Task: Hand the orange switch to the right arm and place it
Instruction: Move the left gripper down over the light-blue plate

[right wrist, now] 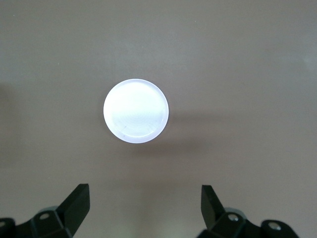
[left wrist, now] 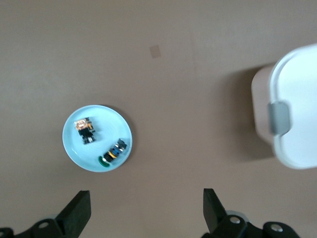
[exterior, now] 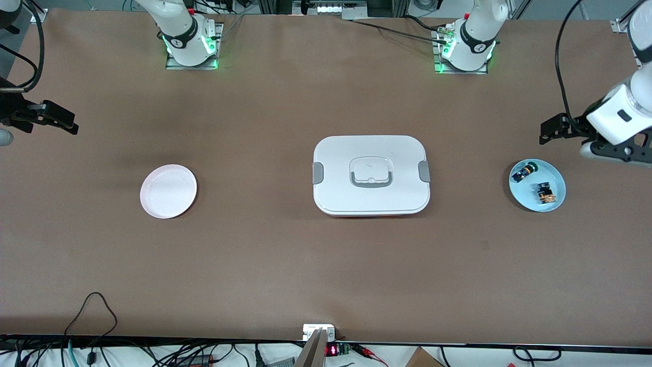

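The orange switch (exterior: 545,195), a tiny black block with orange-copper parts, lies on a light blue plate (exterior: 527,198) toward the left arm's end of the table. It also shows in the left wrist view (left wrist: 84,130) on that plate (left wrist: 111,124). My left gripper (exterior: 549,131) hangs open and empty over bare table beside the blue plate (left wrist: 146,208). My right gripper (exterior: 69,122) is open and empty over the table at the right arm's end (right wrist: 145,206). An empty pale pink plate (exterior: 168,191) lies nearby and also shows in the right wrist view (right wrist: 136,111).
A small black-and-blue part with a green cap (exterior: 524,172) shares the blue plate with the switch (left wrist: 115,151). A white lidded box with grey latches (exterior: 371,175) stands mid-table between the two plates; its end shows in the left wrist view (left wrist: 292,114).
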You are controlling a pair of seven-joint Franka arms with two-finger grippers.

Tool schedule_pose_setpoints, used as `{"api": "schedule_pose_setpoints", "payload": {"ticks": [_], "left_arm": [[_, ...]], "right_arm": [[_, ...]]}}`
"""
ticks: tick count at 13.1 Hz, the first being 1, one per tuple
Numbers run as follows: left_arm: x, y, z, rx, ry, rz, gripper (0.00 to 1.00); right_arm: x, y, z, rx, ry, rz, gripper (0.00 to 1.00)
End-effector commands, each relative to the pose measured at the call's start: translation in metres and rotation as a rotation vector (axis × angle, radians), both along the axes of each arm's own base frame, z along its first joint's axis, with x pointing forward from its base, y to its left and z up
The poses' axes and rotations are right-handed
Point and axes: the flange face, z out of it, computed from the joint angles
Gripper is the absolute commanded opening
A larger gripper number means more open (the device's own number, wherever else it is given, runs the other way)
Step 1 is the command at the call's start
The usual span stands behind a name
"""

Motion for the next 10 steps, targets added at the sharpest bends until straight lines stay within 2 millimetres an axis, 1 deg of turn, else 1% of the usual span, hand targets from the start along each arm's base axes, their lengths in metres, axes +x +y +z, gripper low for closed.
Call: {"api": "schedule_pose_setpoints", "payload": {"ticks": [1,2,3,4,6,8,9,10], "left_arm": [[0.015,0.044,-0.049,-0.039,0.011,-0.271,1.00],[0.019,0.056,-0.069,-0.035,0.003,-0.387,1.00],[0.015,0.076,-0.087,-0.030,0.004,-0.465,1.00],[0.014,0.083,-0.104,-0.037,0.010,-0.553,1.00],[0.014,0.109,-0.140,-0.060,0.009,-0.705,1.00],[0.013,0.133,-0.179,-0.032,0.044,-0.892,1.00],[0.013,0.139,-0.196,-0.037,0.044,-0.952,1.00],[0.011,0.150,-0.211,-0.045,0.041,-0.975,1.00]], "right_arm": [[-0.004,0.001,0.007,0.017,0.002,0.016,1.00],[-0.004,0.001,0.007,0.017,0.002,0.018,1.00],[-0.004,0.000,0.007,0.017,0.002,0.013,1.00],[-0.004,0.000,0.007,0.017,0.002,0.015,1.00],[-0.004,0.002,0.007,0.017,0.002,0.018,1.00],[-0.003,0.000,0.007,0.017,0.000,0.015,1.00],[-0.003,0.002,0.007,0.017,-0.001,0.018,1.00],[-0.003,0.002,0.007,0.017,-0.003,0.018,1.00]]}}
